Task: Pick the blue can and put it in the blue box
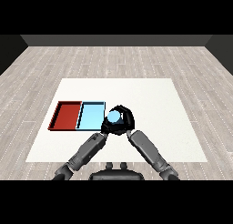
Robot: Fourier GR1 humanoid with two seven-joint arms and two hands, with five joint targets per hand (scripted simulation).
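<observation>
The blue can stands upright just right of the light blue tray, close to its right wall. My right hand curls round the can from the right and over its far side, so only the can's pale blue top and front show. My left hand sits low against the can's left front, between the can and the tray's near right corner. The two black hands merge there.
The red tray lies directly left of the light blue tray, sharing a wall. Both trays hold nothing visible. The white table stretches away to the right and behind the hands, with wooden floor around it.
</observation>
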